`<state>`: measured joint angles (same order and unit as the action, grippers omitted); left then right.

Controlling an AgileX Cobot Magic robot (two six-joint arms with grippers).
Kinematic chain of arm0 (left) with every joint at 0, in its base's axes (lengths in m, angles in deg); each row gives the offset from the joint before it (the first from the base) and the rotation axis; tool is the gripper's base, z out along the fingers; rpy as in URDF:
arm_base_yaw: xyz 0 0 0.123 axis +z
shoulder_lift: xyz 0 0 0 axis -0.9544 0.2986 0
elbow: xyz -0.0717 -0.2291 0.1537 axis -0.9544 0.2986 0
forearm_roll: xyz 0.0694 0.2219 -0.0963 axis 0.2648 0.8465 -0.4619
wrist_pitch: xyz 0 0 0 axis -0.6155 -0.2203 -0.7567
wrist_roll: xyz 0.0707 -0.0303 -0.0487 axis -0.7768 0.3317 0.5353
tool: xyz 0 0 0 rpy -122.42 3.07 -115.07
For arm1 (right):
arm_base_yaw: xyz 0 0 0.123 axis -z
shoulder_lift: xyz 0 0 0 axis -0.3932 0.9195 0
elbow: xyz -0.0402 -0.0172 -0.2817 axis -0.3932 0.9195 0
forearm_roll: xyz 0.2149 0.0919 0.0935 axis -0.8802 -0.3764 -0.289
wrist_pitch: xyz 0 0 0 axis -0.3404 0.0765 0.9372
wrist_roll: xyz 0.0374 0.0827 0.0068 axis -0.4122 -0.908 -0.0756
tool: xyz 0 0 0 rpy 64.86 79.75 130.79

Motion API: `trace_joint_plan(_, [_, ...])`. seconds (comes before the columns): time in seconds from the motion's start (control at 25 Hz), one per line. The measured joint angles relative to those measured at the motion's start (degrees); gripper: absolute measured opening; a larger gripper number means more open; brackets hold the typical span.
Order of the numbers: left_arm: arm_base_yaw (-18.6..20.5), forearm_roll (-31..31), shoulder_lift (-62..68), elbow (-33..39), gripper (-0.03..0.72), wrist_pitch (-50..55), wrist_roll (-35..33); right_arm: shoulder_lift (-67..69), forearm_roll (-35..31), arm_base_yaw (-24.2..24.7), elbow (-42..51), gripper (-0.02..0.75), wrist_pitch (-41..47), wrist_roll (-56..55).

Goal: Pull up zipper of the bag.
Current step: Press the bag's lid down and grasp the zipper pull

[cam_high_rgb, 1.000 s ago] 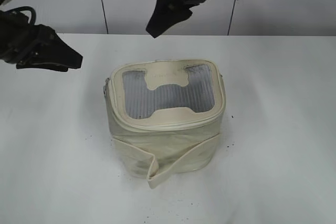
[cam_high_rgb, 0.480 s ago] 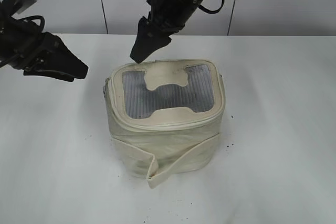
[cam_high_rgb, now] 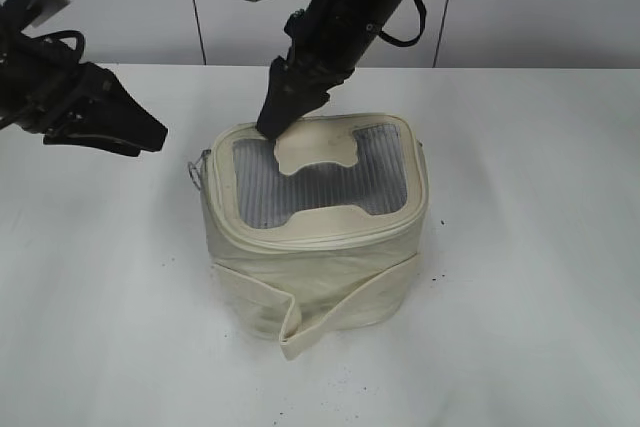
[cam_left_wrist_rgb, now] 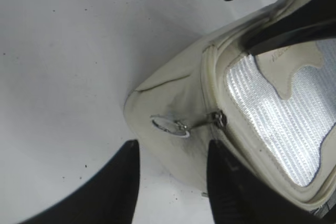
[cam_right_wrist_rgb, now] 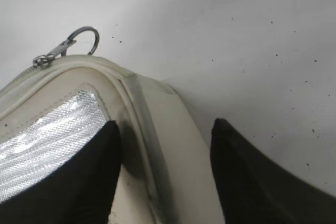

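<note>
the white table (cam_high_rgb: 520, 247) carries one thing, the bag (cam_high_rgb: 315, 232), standing upright near its middle (its loose cream band (cam_high_rgb: 300, 332) droops at the front, its end touching the surface). small dark specks dot the tabletop around it.

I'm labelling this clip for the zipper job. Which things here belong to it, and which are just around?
Part of the job:
bag
zipper
ring pull
right gripper, open, straddling the bag's rim
left gripper, open, near the ring pull

Just around:
white table
dark specks on the table
</note>
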<state>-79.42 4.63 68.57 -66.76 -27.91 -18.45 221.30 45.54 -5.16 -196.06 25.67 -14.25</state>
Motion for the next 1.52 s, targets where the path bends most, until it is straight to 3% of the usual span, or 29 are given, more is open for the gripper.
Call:
trace_joint_plan(0.2, [0.00, 2.36, 0.00, 0.00, 0.349, 0.04, -0.50, 0.00, -0.61, 0.00, 0.78, 0.316, 0.00, 0.00])
trace_joint_plan(0.44, [0.00, 2.96, 0.00, 0.00, 0.468, 0.04, -8.31, 0.00, -1.22, -0.02, 0.88, 0.061, 1.22, 0.05])
trace_joint_plan(0.52, [0.00, 3.02, 0.00, 0.00, 0.492, 0.04, -11.00, 0.07, -1.27, -0.02, 0.93, 0.022, 1.21, 0.00])
trace_joint_plan(0.8, [-0.90, 8.73, 0.00, 0.00, 0.515, -0.08, -17.41, 0.07, -1.25, -0.02, 0.94, 0.016, 1.21, -0.12])
trace_joint_plan(1.16, [-12.58, 28.18, 0.00, -0.04, 0.516, -11.43, -18.60, 0.07, -1.25, -0.06, 0.94, 0.015, 1.21, -0.74])
trace_joint_plan(1.52, [-16.06, 29.98, 0.00, -0.04, 0.516, -15.29, -18.84, 0.07, -1.25, -0.06, 0.94, 0.015, 1.21, -0.80])
